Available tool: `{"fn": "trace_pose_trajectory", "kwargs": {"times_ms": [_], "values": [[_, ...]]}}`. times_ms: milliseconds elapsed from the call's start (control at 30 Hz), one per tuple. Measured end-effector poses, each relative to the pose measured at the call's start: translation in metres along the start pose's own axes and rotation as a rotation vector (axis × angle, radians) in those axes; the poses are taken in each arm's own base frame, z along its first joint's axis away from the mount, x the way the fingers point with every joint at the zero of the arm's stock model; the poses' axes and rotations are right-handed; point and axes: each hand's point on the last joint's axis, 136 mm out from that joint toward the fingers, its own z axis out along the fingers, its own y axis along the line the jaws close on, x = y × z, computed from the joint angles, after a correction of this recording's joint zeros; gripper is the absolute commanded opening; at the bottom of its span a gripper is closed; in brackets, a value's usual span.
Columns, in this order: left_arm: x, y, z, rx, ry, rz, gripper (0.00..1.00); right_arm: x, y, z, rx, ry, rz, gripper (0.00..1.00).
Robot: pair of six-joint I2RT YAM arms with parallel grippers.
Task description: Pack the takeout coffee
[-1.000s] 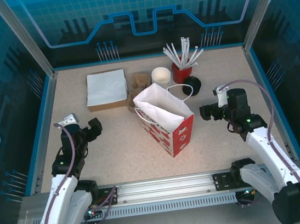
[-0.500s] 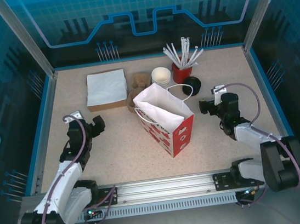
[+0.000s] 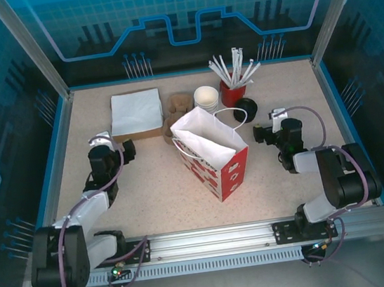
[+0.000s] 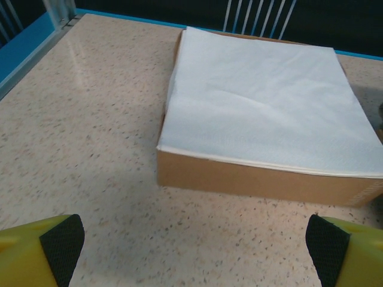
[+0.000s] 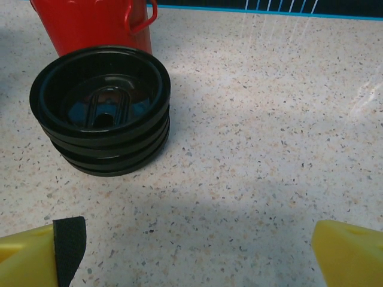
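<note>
Fingers of both arms are spread wide and nothing is held. The left gripper (image 4: 194,248) faces the napkin box (image 4: 263,179), and the right gripper (image 5: 197,251) faces the stacked black lids (image 5: 102,113) — several nested lids could be lifted at once. The open paper bag (image 3: 214,151) could be tipped by a careless reach. Farther back, straws are kept in the red cup (image 3: 231,94). The coffee cups are stacked behind the bag, beside the red cup.

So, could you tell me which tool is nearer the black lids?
Right. The right tool sits just on the near side of the lids, facing them; the left tool is across the table, past the bag, by the napkins.
</note>
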Motion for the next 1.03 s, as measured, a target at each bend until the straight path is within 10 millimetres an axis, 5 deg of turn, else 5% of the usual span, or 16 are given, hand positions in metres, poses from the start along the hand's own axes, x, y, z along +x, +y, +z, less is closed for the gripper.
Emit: {"fn": "trace_pose_trajectory", "kwargs": {"times_ms": [400,633,1033], "values": [[0.05,-0.028,0.035,0.206,0.052,0.066,0.99,-0.005,0.0,0.0,0.0,-0.02,0.0,1.0],[0.026,-0.033,0.045,0.21,0.018,0.061,0.99,-0.005,0.003,0.0,-0.005,-0.02,-0.017,1.0],[0.026,-0.031,0.046,0.194,0.017,0.061,0.99,-0.008,0.005,0.0,-0.003,-0.026,-0.029,1.0]]}}
